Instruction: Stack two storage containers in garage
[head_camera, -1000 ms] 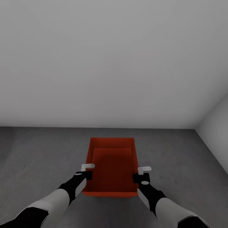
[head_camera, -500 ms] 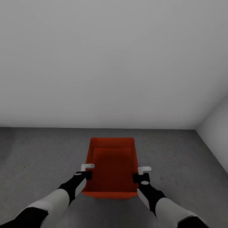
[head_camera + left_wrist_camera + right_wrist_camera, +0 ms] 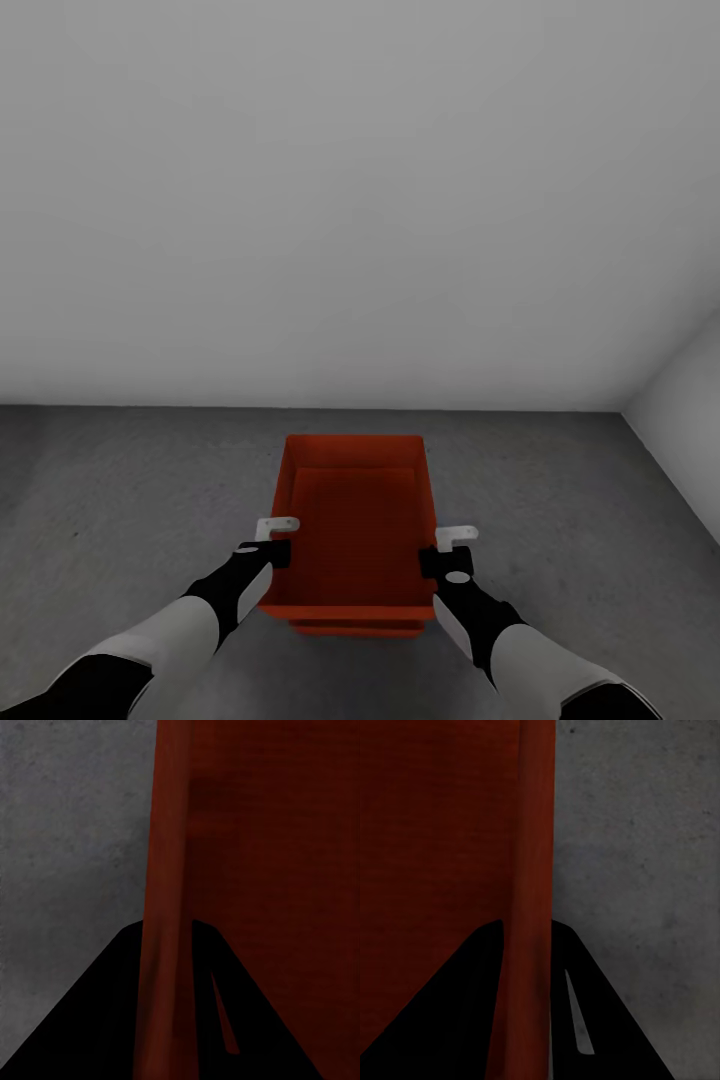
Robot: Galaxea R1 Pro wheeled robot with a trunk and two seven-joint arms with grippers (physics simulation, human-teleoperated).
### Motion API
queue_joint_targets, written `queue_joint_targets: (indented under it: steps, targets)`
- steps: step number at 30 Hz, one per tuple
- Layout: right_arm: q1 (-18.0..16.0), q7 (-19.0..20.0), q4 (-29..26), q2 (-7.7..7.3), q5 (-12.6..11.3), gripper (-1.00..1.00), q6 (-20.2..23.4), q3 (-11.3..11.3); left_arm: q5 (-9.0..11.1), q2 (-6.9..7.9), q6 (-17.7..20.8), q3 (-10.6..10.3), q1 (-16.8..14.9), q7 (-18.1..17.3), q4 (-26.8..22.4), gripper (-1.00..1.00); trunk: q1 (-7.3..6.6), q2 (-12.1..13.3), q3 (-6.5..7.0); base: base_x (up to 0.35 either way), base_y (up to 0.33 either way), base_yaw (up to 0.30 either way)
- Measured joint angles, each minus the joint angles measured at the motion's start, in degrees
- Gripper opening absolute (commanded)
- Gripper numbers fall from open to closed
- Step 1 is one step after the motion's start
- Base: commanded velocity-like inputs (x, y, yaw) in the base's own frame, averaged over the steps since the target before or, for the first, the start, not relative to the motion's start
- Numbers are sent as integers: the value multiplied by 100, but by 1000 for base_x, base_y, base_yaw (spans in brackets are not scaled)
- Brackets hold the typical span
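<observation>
A red-orange open-top storage container (image 3: pixel 355 510) hangs low over the dark grey concrete floor (image 3: pixel 120 500) of the garage, straight ahead of me. My left gripper (image 3: pixel 278 548) is shut on its left wall, which runs between the black fingers in the left wrist view (image 3: pixel 166 907). My right gripper (image 3: pixel 432 558) is shut on the right wall (image 3: pixel 534 870) in the same way. Directly under the held container's near end, the rim of a second red-orange container (image 3: pixel 355 629) peeks out. The rest of that lower one is hidden.
A plain light grey wall (image 3: pixel 360 200) rises just beyond the container. A second wall (image 3: pixel 690 400) meets it at the right, forming a corner. Bare mottled concrete spreads to the left and right of the containers.
A second red-orange rim has come into sight under the near end of the held container. Both arms and the view have hardly shifted.
</observation>
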Motion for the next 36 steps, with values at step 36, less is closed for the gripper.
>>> queue_joint_targets:
  steps: [36]
  targets:
    - [0,-4,0,4,0,-100,-5,2,4,5,-5,-5,0,-4,0,-100,0,0,0,0,0,-40]
